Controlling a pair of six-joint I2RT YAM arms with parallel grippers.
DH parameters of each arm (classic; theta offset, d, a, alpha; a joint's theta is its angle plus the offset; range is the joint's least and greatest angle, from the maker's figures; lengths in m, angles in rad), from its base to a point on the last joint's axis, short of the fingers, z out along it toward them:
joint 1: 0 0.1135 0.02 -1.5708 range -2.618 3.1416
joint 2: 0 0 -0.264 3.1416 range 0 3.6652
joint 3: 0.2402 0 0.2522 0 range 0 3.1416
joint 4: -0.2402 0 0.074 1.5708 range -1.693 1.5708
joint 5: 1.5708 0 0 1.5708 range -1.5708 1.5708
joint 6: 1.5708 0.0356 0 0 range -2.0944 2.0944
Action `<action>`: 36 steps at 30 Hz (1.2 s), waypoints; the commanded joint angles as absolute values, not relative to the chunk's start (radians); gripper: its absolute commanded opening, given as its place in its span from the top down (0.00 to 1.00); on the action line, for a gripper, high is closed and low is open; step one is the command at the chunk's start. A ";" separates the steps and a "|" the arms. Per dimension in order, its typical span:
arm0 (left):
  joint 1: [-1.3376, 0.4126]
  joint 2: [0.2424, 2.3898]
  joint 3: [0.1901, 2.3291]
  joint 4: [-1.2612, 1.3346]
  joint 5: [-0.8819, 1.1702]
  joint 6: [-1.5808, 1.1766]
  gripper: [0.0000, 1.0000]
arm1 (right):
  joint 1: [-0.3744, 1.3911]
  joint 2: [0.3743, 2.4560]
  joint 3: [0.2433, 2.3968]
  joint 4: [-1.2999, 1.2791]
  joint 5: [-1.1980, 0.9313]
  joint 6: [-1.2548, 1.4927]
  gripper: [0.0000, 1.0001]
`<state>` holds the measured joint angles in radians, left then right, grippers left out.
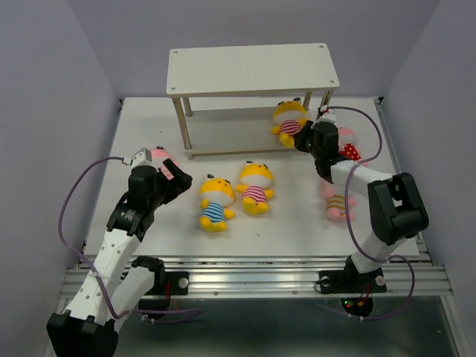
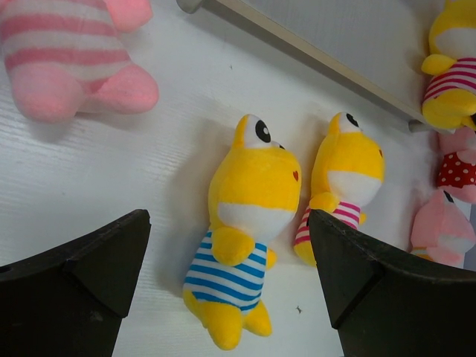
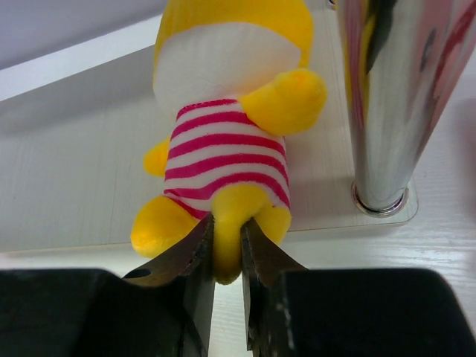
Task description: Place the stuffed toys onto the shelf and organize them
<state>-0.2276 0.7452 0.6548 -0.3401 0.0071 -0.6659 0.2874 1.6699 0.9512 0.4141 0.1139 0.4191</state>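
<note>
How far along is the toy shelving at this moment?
Done: nothing released yet. In hand: the pink-striped yellow toy lies on the shelf's lower board, its foot pinched by the right gripper. Left: five toys on the table, including the blue-striped toy in front of the open left gripper.

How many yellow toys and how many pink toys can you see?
Yellow: 3 (blue-striped toy, pink-striped toy, shelved toy)
Pink: 3 (left pink toy, polka-dot toy, right pink toy)
Total: 6
</note>
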 commanded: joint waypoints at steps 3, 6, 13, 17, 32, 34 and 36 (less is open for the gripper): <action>-0.227 0.742 0.663 -0.304 0.026 -0.647 0.01 | 0.267 1.678 0.989 0.468 0.140 0.428 0.73; -0.227 0.747 0.664 -0.302 0.026 -0.646 0.01 | 0.267 1.678 0.988 0.462 0.146 0.433 0.66; -0.227 0.746 0.661 -0.296 0.031 -0.646 0.01 | 0.267 1.661 0.989 0.443 0.138 0.437 0.56; -0.227 0.744 0.658 -0.296 0.032 -0.646 0.01 | 0.267 1.634 0.985 0.425 0.146 0.440 0.50; -0.227 0.726 0.650 -0.305 0.054 -0.649 0.01 | 0.267 1.456 0.919 0.310 0.172 0.446 0.22; -0.227 0.719 0.649 -0.308 0.057 -0.652 0.01 | 0.267 1.412 0.904 0.267 0.138 0.443 0.15; -0.227 0.715 0.646 -0.308 0.060 -0.653 0.01 | 0.267 1.379 0.881 0.220 0.078 0.440 0.10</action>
